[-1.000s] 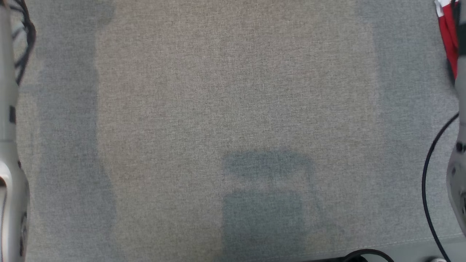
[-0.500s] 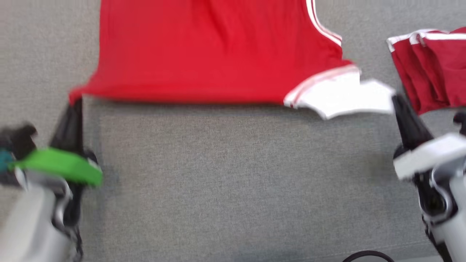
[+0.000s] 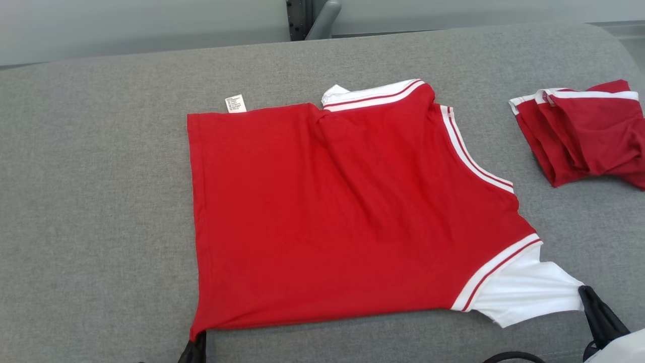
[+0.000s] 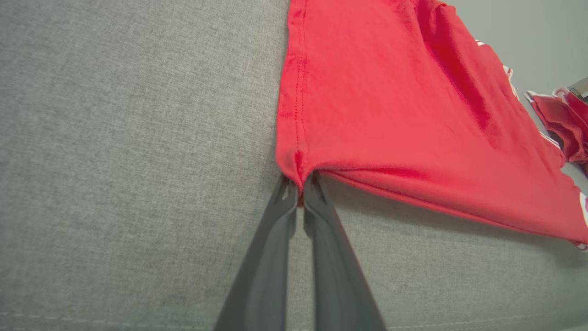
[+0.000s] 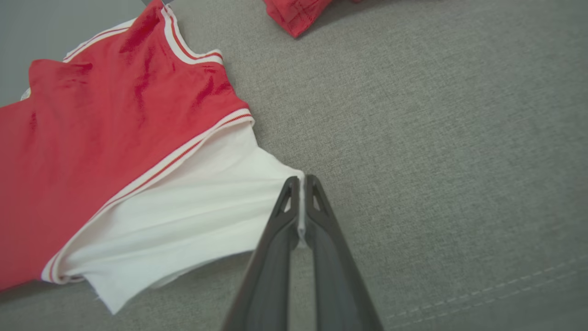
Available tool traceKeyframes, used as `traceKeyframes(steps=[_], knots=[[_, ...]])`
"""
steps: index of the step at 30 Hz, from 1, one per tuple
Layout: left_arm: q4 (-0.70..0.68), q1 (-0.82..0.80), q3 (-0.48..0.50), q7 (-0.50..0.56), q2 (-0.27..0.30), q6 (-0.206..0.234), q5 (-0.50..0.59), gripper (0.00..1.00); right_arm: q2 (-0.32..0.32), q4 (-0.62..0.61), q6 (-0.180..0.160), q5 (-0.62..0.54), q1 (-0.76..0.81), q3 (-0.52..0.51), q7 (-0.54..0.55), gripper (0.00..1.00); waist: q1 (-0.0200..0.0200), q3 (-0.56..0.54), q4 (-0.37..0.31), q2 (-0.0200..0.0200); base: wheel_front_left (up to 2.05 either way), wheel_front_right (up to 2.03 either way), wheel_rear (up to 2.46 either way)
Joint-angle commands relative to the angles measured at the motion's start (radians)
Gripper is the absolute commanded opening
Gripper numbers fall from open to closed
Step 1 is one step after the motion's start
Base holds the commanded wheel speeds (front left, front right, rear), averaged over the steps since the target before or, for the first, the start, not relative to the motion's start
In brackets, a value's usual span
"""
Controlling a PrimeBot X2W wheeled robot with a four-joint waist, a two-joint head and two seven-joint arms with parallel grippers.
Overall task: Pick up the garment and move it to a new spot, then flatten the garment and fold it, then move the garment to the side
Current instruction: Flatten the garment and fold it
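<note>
head view: one red garment [image 3: 327, 217], one folded pile [image 3: 584, 136]; left fingers [image 4: 271, 248] and right fingers [image 5: 328, 257] pinch garment corners.

Grey woven tabletop [image 3: 101, 201], covered in cloth, with a stitched seam along the near edge and a rounded far right corner. Bears across its middle a red garment [image 3: 327, 212] spread wide, with a white-and-red striped collar [image 3: 373, 95] at the right side, a small white label [image 3: 235, 103] at the far left corner, a white sleeve [image 3: 524, 292] with striped trim drawn out toward the near right, and the near hem casting a thin shadow on the cloth. Holds also, well apart at the far right, a second red piece [image 3: 584, 136] with white trim, folded into a bunched stack.
</note>
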Motion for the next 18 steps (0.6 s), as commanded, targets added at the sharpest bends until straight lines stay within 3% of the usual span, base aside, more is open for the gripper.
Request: traceKeyframes(steps=[1, 6, 11, 15, 18], knots=[[-0.027, 0.023, 0.004, 0.017, 0.005, 0.014, -0.012, 0.0, -0.006, -0.023, -0.003, 0.018, 0.022, -0.017, 0.002, 0.0, 0.0002, 0.0, 0.022, 0.0005, 0.0, 0.0, 0.0], [-0.174, 0.019, 0.014, 0.134, 0.061, 0.061, -0.036, 0.0, -0.021, -0.159, -0.002, 0.049, -0.012, -0.052, 0.057, 0.0, 0.0002, 0.032, 0.014, 0.0005, 0.0, 0.0, 0.0], [-0.309, -0.118, 0.028, 0.306, 0.144, 0.112, -0.023, 0.0, -0.017, -0.243, -0.002, 0.029, -0.179, -0.038, 0.174, 0.0, 0.0002, 0.116, 0.013, 0.0005, 0.0, 0.0, 0.0], [-0.266, -0.256, 0.011, 0.433, 0.168, 0.111, -0.036, 0.0, 0.006, -0.199, -0.002, -0.015, -0.306, 0.004, 0.24, 0.0, 0.0002, 0.148, 0.026, 0.0005, 0.0, 0.0, 0.0], [-0.193, -0.358, -0.024, 0.493, 0.148, 0.095, -0.028, 0.0, 0.007, -0.139, -0.002, -0.06, -0.38, 0.034, 0.26, 0.0, 0.0002, 0.16, 0.04, 0.0005, 0.0, 0.0, 0.0]])
